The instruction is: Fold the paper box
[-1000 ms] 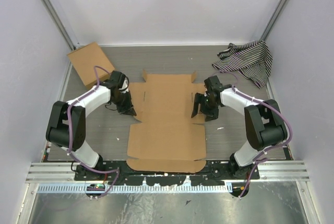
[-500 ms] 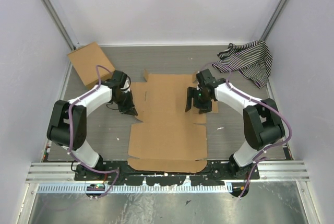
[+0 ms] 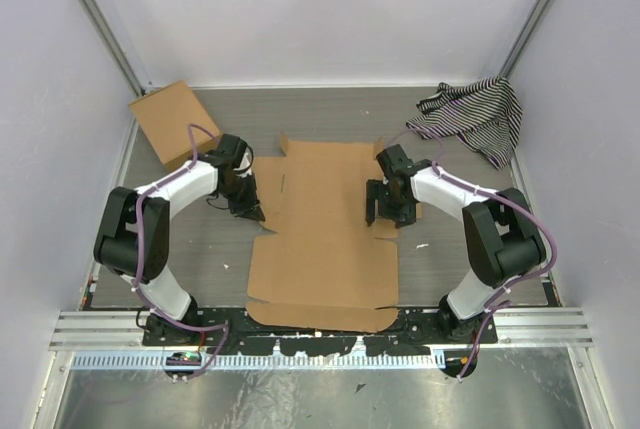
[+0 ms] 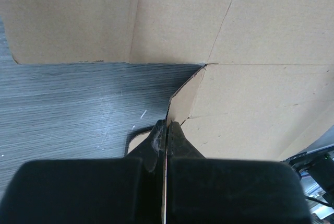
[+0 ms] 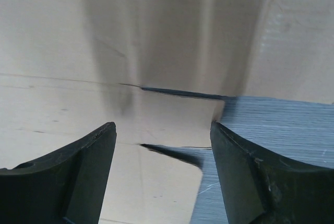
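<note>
Box is flat on the table, right between your arms.
Your left gripper is squeezed tight at its left flap edge, and your right gripper gapes wide over the right edge.

Bare worktop lies left of the paper box, and a narrower strip lies to its right. Your left gripper, pinched closed, sits at the box's left notch, with a raised tab at its tips. Your right gripper, jaws wide, straddles the right flap's edge. 2 obstacles flank the back: the cardboard rectangle just beside your left wrist, and the striped cloth near your right arm.
</note>
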Controlling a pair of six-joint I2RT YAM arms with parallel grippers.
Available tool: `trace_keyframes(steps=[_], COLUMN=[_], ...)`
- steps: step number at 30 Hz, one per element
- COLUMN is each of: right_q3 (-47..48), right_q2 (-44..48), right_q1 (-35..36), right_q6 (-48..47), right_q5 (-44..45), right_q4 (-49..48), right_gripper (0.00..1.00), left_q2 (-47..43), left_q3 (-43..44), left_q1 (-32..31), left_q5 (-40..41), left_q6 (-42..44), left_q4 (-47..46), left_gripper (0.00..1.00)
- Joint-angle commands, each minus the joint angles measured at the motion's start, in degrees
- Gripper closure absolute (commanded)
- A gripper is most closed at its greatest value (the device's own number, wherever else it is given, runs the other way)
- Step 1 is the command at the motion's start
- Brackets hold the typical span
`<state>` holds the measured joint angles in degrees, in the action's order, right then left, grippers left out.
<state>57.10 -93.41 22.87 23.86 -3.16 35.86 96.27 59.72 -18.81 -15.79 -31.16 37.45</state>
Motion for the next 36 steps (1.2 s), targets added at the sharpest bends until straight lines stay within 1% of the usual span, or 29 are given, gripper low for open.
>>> trace_keyframes(steps=[1,6,15,30,36], right_q3=[-1.9,-2.7,-4.4,-7.9,-7.6], right_q2=[1.2,-0.1,-3.1,-1.2,1.7], right_q1=[0.0,0.0,-0.2,-1.1,-1.3], right_q6=[-2.3,-2.6,-2.4,0.9,2.8], right_q5=[5.0,5.7,3.5,7.8,12.4], right_q4=[-3.1,-3.7,-5.8,-3.5,-1.2], right_gripper=[0.22,0.20,0.19,0.17,0.17], left_q2=[1.4,2.0,2.2,1.9,1.8], left_q3=[0.2,0.0,0.0,-0.7,-0.3], left_q1=[-0.3,-0.3,-0.3,-0.3,-0.3], left_q5=[1.1,1.1,1.4,2.0,2.1], left_q6=[0.6,0.7,0.7,0.2,-0.2], left_q4=[0.5,0.5,0.5,0.6,0.5], left_gripper=[1.00,1.00,1.00,1.00,1.00])
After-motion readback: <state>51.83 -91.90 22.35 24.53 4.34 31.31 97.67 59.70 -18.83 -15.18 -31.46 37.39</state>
